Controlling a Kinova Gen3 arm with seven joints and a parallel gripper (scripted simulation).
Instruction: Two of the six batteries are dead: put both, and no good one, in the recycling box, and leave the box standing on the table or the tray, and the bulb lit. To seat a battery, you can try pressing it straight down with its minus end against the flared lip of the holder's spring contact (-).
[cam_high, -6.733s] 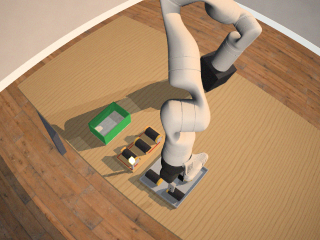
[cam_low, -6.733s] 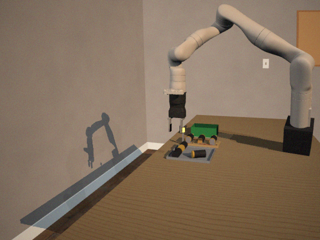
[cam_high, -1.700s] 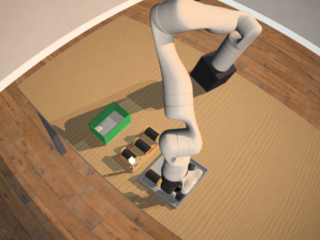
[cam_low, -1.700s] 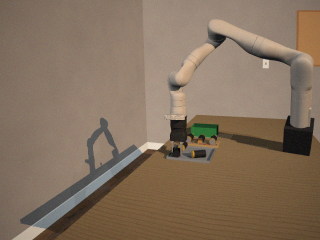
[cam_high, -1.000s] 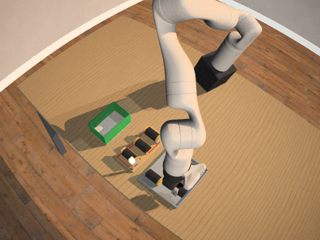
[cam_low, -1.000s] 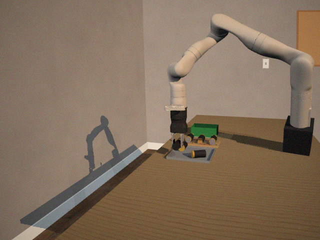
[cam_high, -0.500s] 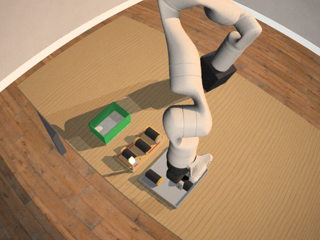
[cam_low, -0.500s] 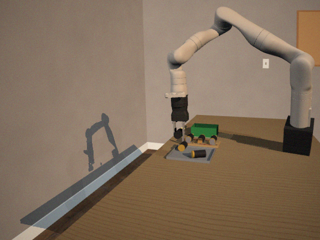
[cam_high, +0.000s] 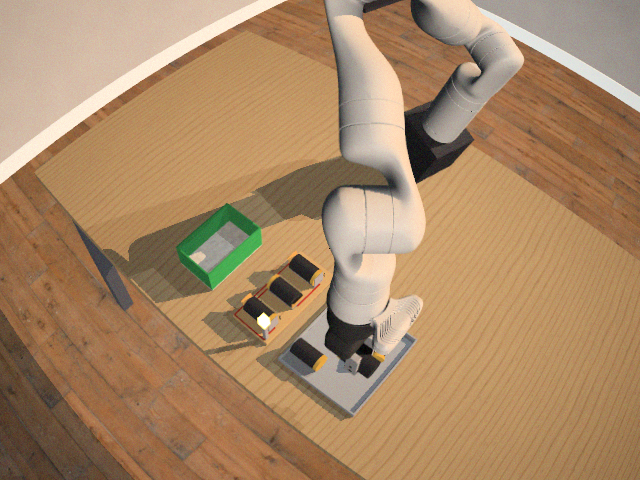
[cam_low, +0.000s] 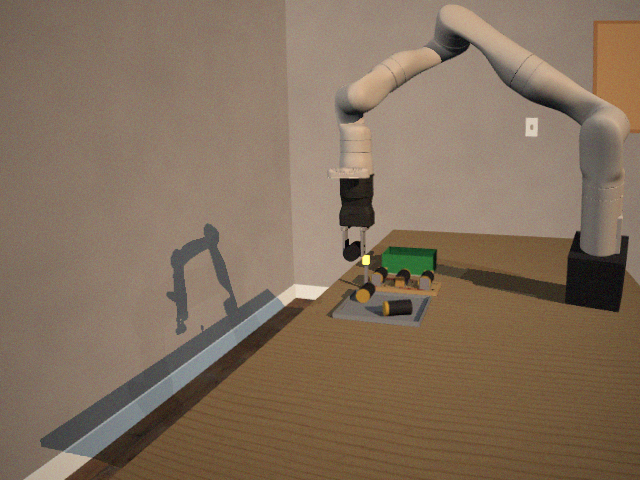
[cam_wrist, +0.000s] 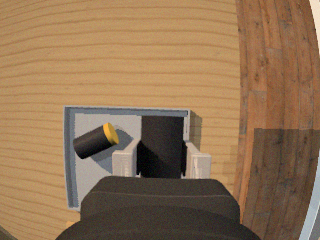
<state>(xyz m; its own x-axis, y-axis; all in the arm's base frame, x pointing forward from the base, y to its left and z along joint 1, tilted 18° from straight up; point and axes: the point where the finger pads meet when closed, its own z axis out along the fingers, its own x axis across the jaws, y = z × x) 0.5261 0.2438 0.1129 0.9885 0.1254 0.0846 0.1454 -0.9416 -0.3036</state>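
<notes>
Battery (cam_high: 369, 365) (cam_low: 352, 251) (cam_wrist: 161, 147) is hanging above the tray (cam_high: 353, 403) (cam_low: 356, 312) (cam_wrist: 125, 111), jaws (cam_high: 367, 363) (cam_low: 354, 252) gripping its sides. Off-centre pinch may be inviting a slip. Bulb (cam_high: 263, 320) (cam_low: 366, 259) is glowing; a low carry may be risking a knock.

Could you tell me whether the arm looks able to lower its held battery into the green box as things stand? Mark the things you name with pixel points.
Probably, after moving across: the pincer (cam_low: 353, 253) (cam_wrist: 161, 151) holds the battery (cam_low: 351, 251) (cam_wrist: 161, 145) raised, and the box (cam_high: 236, 264) (cam_low: 408, 261) is open-topped.
</notes>
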